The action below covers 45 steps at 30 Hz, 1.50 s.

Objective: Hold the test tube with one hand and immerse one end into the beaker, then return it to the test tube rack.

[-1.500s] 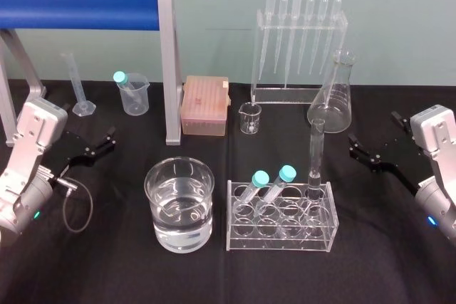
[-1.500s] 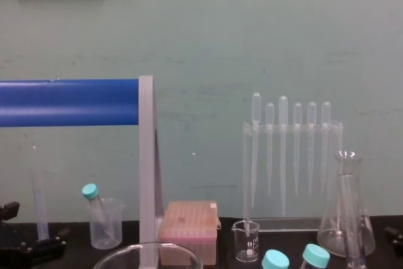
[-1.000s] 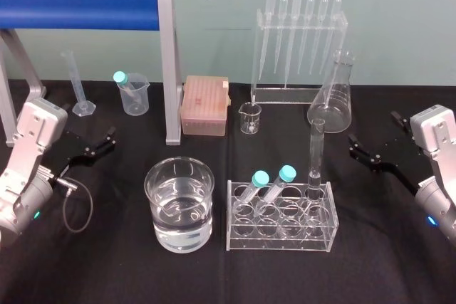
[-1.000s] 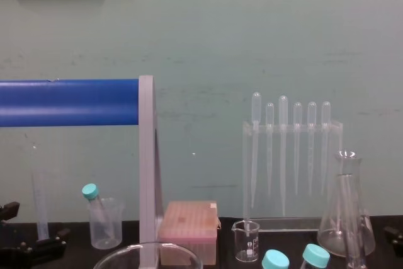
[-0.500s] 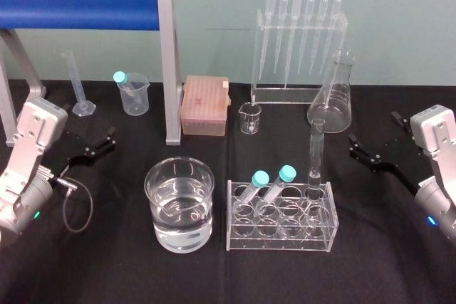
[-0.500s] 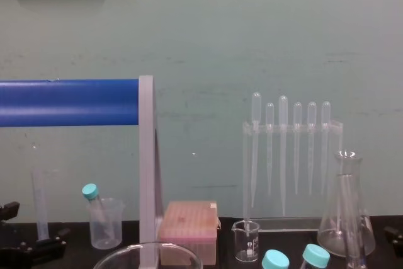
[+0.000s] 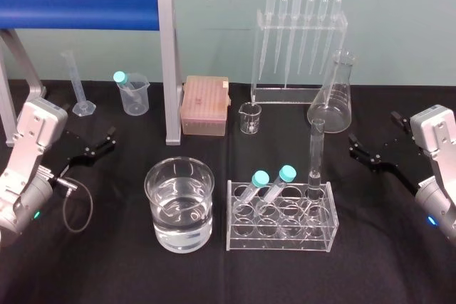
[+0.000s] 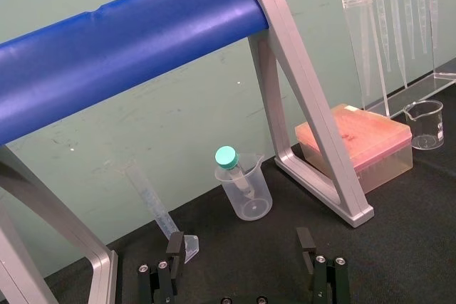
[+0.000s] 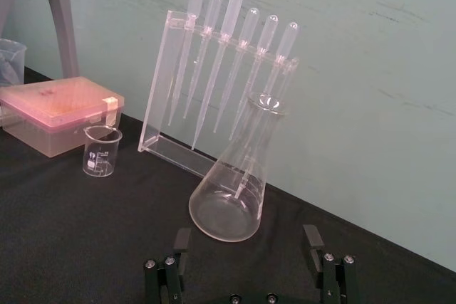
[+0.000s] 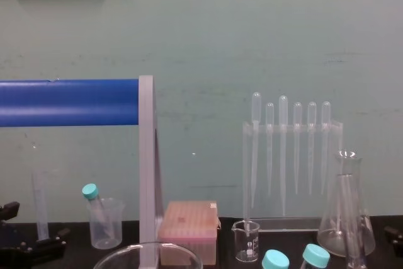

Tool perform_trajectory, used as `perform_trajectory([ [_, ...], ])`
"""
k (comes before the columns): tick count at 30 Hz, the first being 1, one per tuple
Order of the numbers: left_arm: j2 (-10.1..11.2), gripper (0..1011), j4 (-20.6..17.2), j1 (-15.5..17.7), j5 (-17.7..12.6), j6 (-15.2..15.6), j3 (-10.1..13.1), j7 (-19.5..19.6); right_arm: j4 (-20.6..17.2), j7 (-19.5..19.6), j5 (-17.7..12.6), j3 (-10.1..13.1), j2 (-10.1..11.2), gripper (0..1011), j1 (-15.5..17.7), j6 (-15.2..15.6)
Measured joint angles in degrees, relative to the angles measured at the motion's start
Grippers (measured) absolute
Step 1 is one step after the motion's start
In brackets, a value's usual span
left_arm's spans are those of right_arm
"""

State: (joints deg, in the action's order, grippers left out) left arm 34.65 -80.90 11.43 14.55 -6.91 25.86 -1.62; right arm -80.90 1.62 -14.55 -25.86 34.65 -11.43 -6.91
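The test tube [image 7: 315, 153] stands upright in the back right hole of the clear test tube rack [image 7: 280, 234], beside two teal-capped tubes [image 7: 268, 184] leaning in it. The wide glass beaker [image 7: 179, 204], about half full of clear liquid, sits left of the rack; its rim [image 10: 148, 251] also shows low in the chest view. My left gripper [image 7: 87, 129] rests at the table's left, open and empty, its fingers [image 8: 174, 244] wide apart. At the table's right, well clear of the rack, my right gripper [image 7: 375, 134] is likewise open and empty, fingers [image 9: 311, 235] spread before the conical flask.
A blue bar on grey legs [image 7: 167, 62] spans the back left. Under it stand a graduated cylinder [image 7: 75, 83] and a plastic beaker [image 7: 134, 95] with a capped tube. A pink tip box [image 7: 205, 105], small glass beaker [image 7: 250, 118], pipette stand [image 7: 298, 40] and conical flask [image 7: 332, 101] line the back.
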Motion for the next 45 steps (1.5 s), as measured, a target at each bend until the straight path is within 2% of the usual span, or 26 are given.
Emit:
perform_trajectory([
  [15, 0.0, 1000, 0.0, 0.0, 0.0, 0.0, 0.0, 0.0, 0.0, 0.0, 0.0, 0.1, 0.0, 1000, 0.0, 0.0],
  [21, 0.0, 1000, 0.0, 0.0, 0.0, 0.0, 0.0, 0.0, -1.6, -1.0, -0.5, 2.1, 0.2, 1000, 0.9, -1.6],
  [24, 0.0, 1000, 0.0, 0.0, 0.0, 0.0, 0.0, 0.0, -3.9, -2.3, -2.4, 4.1, 0.6, 1000, 2.1, -2.9],
  [25, 0.0, 1000, 0.0, 0.0, 0.0, 0.0, 0.0, 0.0, -3.9, -2.3, -2.4, 4.1, 0.6, 1000, 2.1, -2.9],
  [28, 0.0, 1000, 0.0, 0.0, 0.0, 0.0, 0.0, 0.0, -6.9, -4.2, -4.5, 5.9, 1.1, 1000, 3.3, -4.6],
  [29, 0.0, 1000, 0.0, 0.0, 0.0, 0.0, 0.0, 0.0, -6.9, -4.2, -4.5, 5.9, 1.1, 1000, 3.3, -4.6],
  [32, 0.0, 1000, 0.0, 0.0, 0.0, 0.0, 0.0, 0.0, -10.2, -6.0, -5.4, 7.6, 2.0, 1000, 4.6, -7.3],
  [37, 0.0, 1000, 0.0, 0.0, 0.0, 0.0, 0.0, 0.0, -13.4, -9.3, -7.1, 9.1, 3.1, 1000, 5.6, -10.6],
  [42, 0.0, 1000, 0.0, 0.0, 0.0, 0.0, 0.0, 0.0, -14.8, -15.1, -8.4, 8.7, 4.4, 1000, 5.4, -13.2],
  [44, 0.0, 1000, 0.0, 0.0, 0.0, 0.0, 0.0, 0.0, -15.0, -19.9, -10.7, 8.1, 5.2, 1000, 4.8, -13.6],
  [45, 0.0, 1000, 0.0, 0.0, 0.0, 0.0, 0.0, 0.0, -15.0, -19.9, -10.7, 8.1, 5.2, 1000, 4.8, -13.6],
])
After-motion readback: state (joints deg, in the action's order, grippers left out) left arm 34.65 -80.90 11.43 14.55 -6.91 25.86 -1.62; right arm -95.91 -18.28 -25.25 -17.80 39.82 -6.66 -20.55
